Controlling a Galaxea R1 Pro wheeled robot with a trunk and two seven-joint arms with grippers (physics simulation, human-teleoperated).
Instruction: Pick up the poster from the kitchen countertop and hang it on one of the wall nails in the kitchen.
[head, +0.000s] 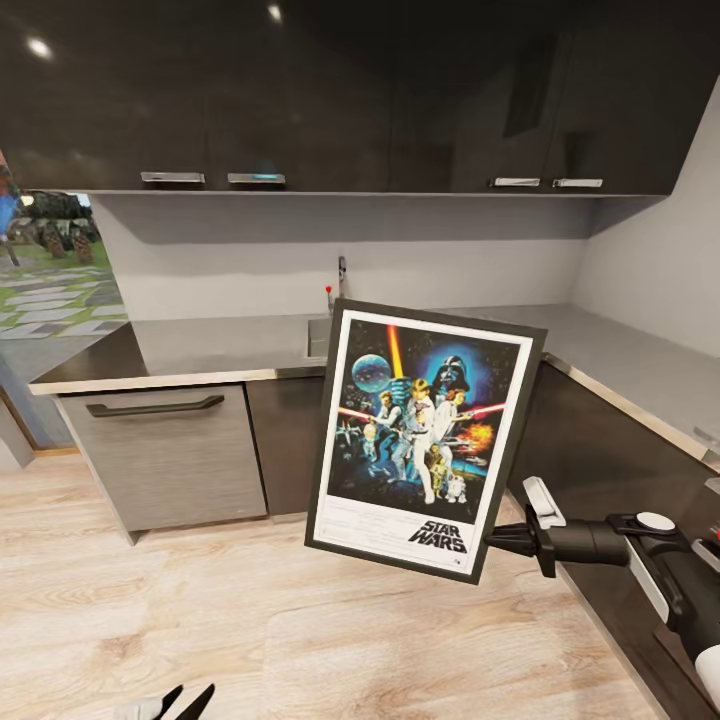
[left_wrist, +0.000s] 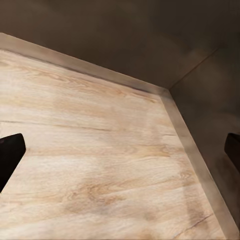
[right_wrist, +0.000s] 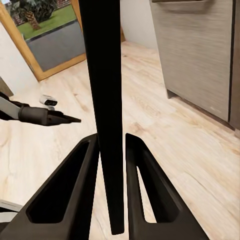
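Note:
The black-framed Star Wars poster (head: 425, 438) hangs upright and slightly tilted in the air in front of the kitchen countertop (head: 220, 345). My right gripper (head: 492, 541) is shut on the poster's lower right edge; in the right wrist view the frame's thin black edge (right_wrist: 106, 100) runs between the two fingers (right_wrist: 75, 185). My left gripper (head: 185, 702) is low at the head view's bottom edge, open over the wooden floor, with its dark fingertips (left_wrist: 10, 152) far apart. The grey worktop has an inset sink with a tap (head: 340, 275).
Dark upper cabinets (head: 300, 100) hang above the grey wall. A grey drawer front (head: 160, 455) with a dark handle sits under the counter's left end. The counter's right leg (head: 640, 375) runs toward me. A doorway to a garden (head: 50, 270) opens at left.

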